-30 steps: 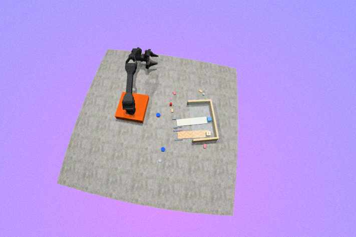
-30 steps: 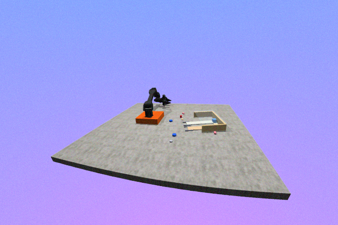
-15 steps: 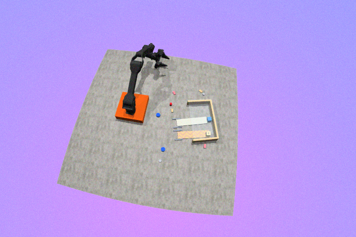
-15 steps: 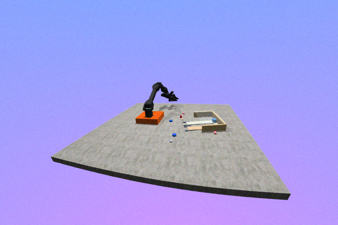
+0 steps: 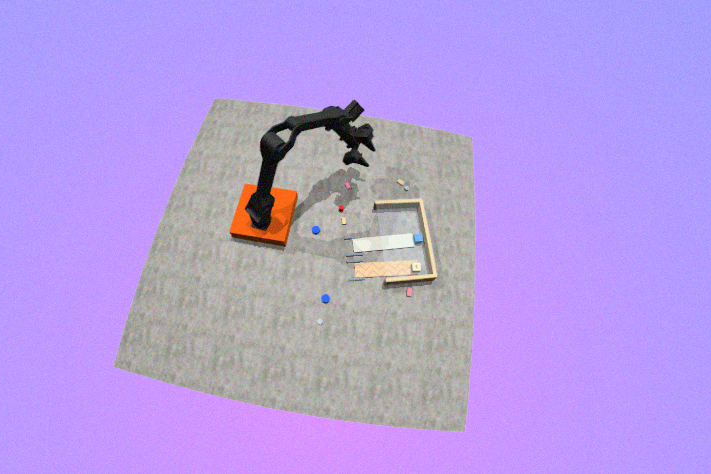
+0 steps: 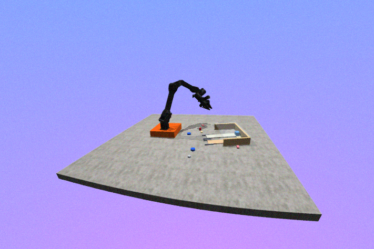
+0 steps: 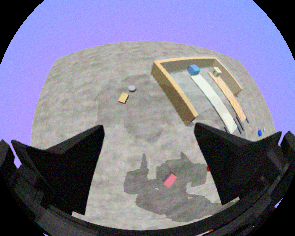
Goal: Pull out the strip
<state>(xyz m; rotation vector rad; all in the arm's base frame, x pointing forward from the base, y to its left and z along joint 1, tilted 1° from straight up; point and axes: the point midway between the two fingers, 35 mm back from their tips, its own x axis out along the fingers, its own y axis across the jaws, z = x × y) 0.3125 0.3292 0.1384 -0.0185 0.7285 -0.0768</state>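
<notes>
A cream cube [image 5: 416, 267] [image 7: 217, 71] with a dark mark on top rests on the far end of the orange zigzag strip [image 5: 382, 269] [image 6: 215, 142] [image 7: 231, 95]. A blue cube [image 5: 418, 238] [image 6: 236, 133] [image 7: 193, 69] stands at the far end of the white strip [image 5: 382, 243] [image 6: 221, 135] [image 7: 212, 97]. The cream cube is hidden behind the wall in the exterior view. My gripper [image 5: 371, 158] [image 6: 210, 109] [image 7: 150, 129] is open and empty, high above the table, back and to one side of the strips.
A wooden three-sided wall [image 5: 428, 240] [image 6: 236, 141] [image 7: 175, 92] surrounds the strips' far ends. Thin dark rails [image 5: 355, 261] flank their near ends. Blue discs [image 5: 315, 229] [image 6: 192, 148], a red piece [image 5: 341, 208] [image 6: 200, 128] and a pink block [image 5: 347, 185] [image 7: 170, 180] lie about.
</notes>
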